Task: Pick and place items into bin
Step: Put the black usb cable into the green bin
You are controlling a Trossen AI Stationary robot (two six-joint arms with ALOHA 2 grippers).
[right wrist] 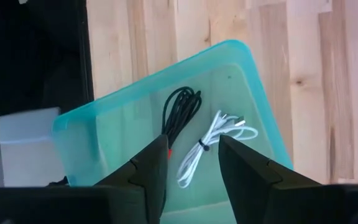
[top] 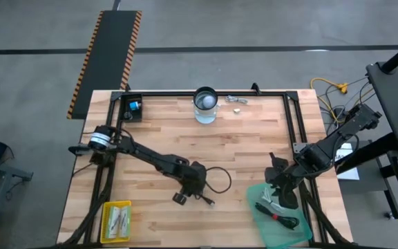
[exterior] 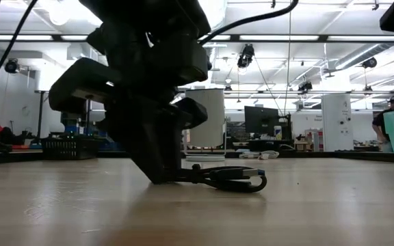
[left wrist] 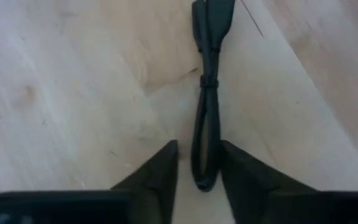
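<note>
Left arm stretched across toward table centre, my left gripper (left wrist: 197, 174) tipped down at the surface, fingers part-way apart. Right arm angled in from the right edge, right gripper (right wrist: 192, 163) hanging high, fingers spread.

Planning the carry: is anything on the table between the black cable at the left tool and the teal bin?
Only the right tool, hovering over the teal bin. The wood between the black cable, straddled by the left tool, and the bin looks bare.

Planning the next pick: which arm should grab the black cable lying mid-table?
Left. Its fingers already straddle the black cable, while the right gripper hovers over the bin.
</note>
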